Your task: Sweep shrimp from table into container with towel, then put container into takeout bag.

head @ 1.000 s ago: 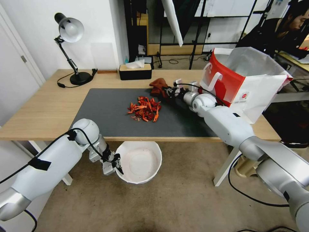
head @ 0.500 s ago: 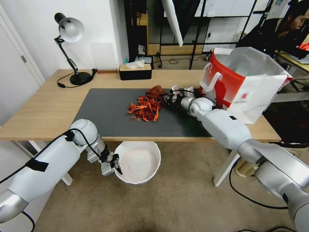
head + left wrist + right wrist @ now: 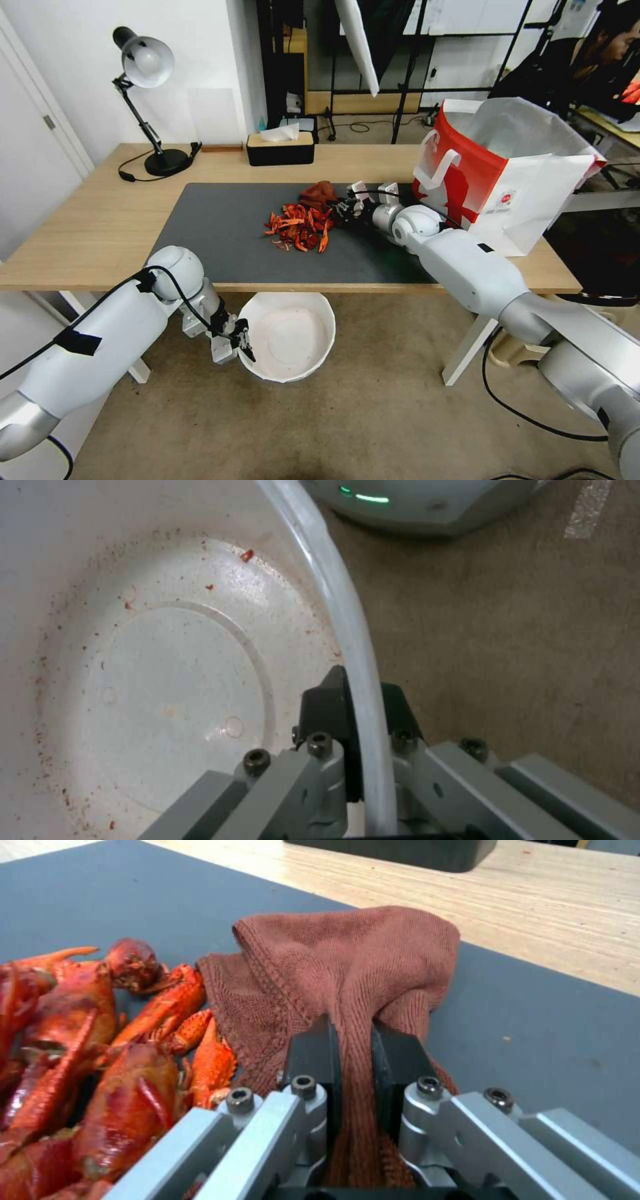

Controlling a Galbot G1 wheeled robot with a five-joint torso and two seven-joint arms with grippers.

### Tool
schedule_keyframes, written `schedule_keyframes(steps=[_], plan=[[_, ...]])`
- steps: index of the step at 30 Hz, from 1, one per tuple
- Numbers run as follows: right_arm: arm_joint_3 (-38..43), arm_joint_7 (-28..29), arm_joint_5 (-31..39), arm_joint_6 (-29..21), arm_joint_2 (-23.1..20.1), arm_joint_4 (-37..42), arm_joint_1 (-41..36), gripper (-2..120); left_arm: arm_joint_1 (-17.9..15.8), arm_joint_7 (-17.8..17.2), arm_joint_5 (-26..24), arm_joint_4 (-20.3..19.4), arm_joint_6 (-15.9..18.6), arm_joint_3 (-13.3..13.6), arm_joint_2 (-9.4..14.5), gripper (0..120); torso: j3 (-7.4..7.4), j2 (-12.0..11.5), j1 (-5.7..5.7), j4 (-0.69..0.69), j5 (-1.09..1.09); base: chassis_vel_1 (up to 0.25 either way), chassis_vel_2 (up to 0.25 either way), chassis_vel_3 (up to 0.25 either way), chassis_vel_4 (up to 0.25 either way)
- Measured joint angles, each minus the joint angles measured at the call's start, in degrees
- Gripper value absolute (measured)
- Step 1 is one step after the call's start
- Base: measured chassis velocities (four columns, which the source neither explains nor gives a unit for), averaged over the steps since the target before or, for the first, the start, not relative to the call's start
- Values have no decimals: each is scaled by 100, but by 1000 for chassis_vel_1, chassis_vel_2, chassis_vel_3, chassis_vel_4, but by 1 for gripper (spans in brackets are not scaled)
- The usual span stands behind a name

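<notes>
A heap of red-orange shrimp lies on the dark mat of the light-wood table. My right gripper is shut on the rust-brown towel, which touches the heap's far right side. Below the table's near edge, my left gripper is shut on the rim of the white container, holding it in the air under the edge. The red and white takeout bag stands open at the table's right end.
A black tissue box and a desk lamp stand along the table's far side. White table legs flank the container. Brown carpet lies below.
My right gripper has dragged the towel toward me and to the left, from the mat's far edge up against the shrimp heap. The left gripper with the container has hardly moved.
</notes>
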Motion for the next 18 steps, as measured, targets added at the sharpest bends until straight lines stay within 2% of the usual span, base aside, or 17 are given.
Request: schedule_keyframes(steps=[18], plan=[[-28, 151, 125, -172, -170, 625, -223, 7, -246, 1, 36, 125, 87, 206, -177, 0, 0, 0, 0, 0, 0, 0, 0, 0, 0]])
